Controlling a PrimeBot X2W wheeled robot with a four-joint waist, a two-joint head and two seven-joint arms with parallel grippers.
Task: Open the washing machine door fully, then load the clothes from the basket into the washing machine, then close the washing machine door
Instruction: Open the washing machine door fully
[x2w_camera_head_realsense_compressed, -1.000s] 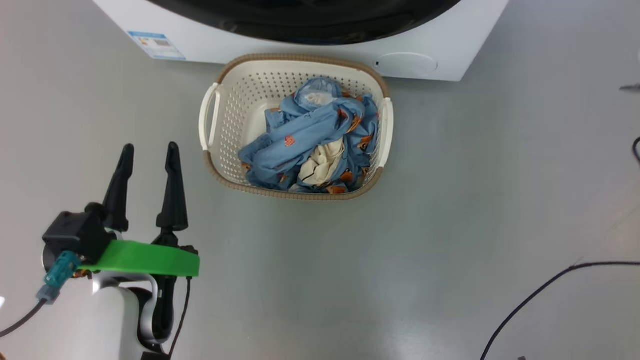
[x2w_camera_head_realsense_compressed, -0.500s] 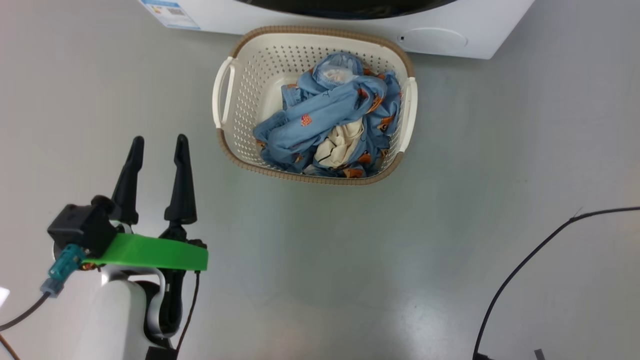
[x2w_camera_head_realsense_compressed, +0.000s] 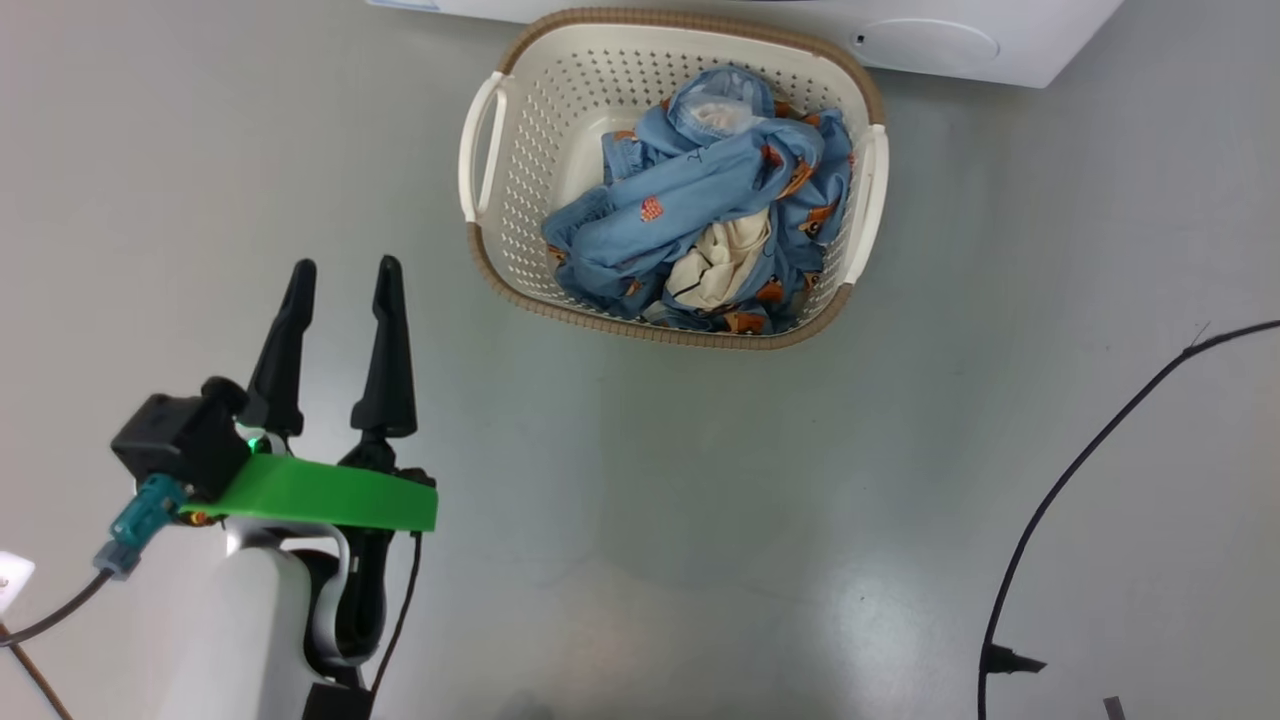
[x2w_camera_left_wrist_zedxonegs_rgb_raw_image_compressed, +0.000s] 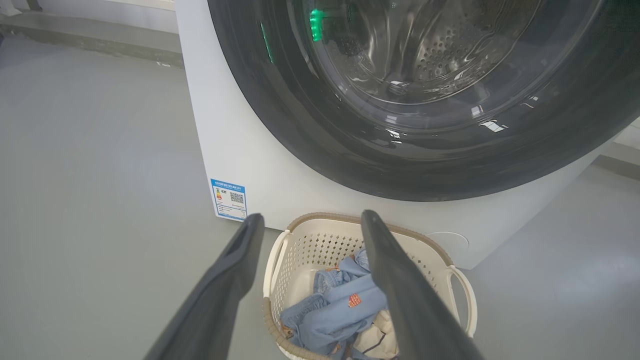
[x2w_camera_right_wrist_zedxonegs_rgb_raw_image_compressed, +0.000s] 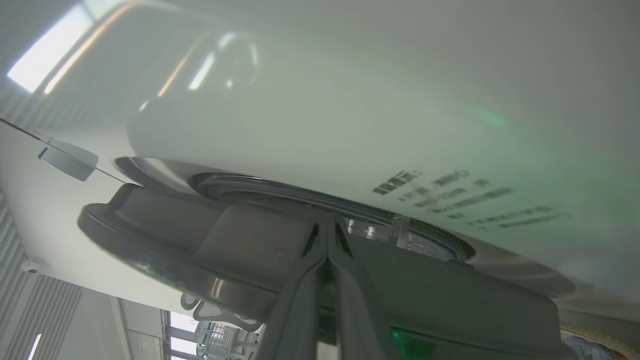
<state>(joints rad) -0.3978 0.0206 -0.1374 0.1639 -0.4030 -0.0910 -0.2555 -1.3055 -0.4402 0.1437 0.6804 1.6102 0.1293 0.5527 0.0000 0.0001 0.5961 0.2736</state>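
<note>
A blue label sticker (x2w_camera_left_wrist_zedxonegs_rgb_raw_image_compressed: 228, 199) with a QR code sits lower left of the washing machine door (x2w_camera_left_wrist_zedxonegs_rgb_raw_image_compressed: 280, 125), print too small to read. Dark lettering (x2w_camera_right_wrist_zedxonegs_rgb_raw_image_compressed: 450, 195) beside the door is blurred, unreadable.

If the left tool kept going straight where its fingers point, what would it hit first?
Probably the washing machine, around the lower black rim of its door, clearing the basket; depth is unclear.
</note>
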